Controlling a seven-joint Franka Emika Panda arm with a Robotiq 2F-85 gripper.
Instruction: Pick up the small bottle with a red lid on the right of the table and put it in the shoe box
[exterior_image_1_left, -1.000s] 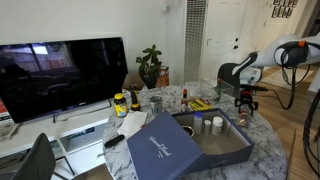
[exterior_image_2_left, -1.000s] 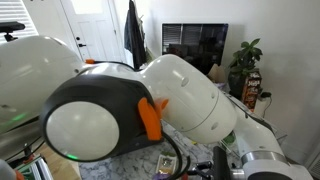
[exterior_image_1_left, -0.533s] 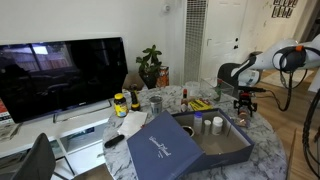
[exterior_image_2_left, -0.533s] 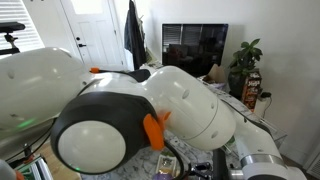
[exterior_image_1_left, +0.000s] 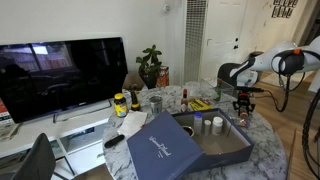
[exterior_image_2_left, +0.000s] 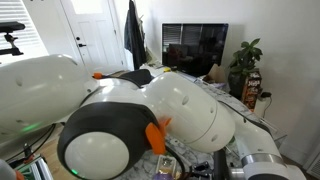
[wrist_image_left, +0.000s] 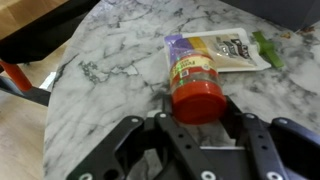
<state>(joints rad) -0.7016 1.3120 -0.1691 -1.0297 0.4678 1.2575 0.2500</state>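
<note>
The arm (exterior_image_1_left: 262, 62) has sunk a little over the past second, its upper link lower against the far wall, while in an exterior view its white casing (exterior_image_2_left: 190, 105) and dark joint disc have slid down across the frame and still block most of that camera's sight. The arm reaches out from the side and bends down at the wrist over the rim of the table (wrist_image_left: 100, 70).

In the wrist view, the gripper (wrist_image_left: 195, 135) hangs low over the marble top with its fingers partly open. The small bottle with a red lid (wrist_image_left: 197, 92) lies on its side between them, no clear gap showing on either side of the cap. The bottle sits near the table's edge, just in front of a purple packet (wrist_image_left: 218, 48) that lies flat on the marble.

Further in on the table, in an exterior view, the shoe box (exterior_image_1_left: 228, 150) lies open, well apart from the bottle. Three pale bottles (exterior_image_1_left: 197, 125) stand upright inside it near the back wall. The box's lid (exterior_image_1_left: 160, 150), marked with white script, leans tilted against the box's side. Beyond the table stand a dark television (exterior_image_1_left: 60, 75) and a potted plant (exterior_image_1_left: 150, 62).
</note>
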